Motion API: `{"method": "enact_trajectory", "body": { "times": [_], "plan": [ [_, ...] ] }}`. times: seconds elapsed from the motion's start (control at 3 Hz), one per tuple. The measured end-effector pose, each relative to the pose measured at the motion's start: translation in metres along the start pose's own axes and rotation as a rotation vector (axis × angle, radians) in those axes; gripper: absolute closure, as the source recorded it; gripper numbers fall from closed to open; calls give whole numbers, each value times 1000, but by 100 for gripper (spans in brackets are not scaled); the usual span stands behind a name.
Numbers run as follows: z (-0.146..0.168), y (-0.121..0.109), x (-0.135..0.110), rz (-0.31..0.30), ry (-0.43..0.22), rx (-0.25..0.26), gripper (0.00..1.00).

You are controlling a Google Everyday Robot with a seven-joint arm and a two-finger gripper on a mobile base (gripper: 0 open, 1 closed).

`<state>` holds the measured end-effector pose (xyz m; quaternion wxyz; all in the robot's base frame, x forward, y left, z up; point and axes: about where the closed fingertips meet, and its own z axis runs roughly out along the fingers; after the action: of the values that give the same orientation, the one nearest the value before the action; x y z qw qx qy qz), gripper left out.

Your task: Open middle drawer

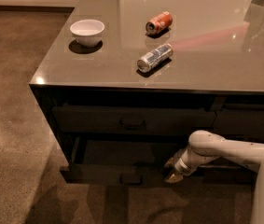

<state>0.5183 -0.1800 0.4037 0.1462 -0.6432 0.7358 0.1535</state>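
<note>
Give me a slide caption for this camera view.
Gripper at the right end of the pulled-out middle drawer, below a counter holding a white bowl.

Glossy countertop [206,64]; matt middle drawer [99,174]; gripper [170,170] at it.

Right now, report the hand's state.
The hand: open; it is at the right end of the partly open middle drawer.
</note>
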Motion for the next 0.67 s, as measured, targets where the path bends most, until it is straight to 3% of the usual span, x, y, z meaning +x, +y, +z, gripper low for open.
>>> {"method": "enact_trajectory", "body": {
  "times": [0.67],
  "plan": [
    [2, 1, 0, -1, -1, -4, 0]
  ]
}}
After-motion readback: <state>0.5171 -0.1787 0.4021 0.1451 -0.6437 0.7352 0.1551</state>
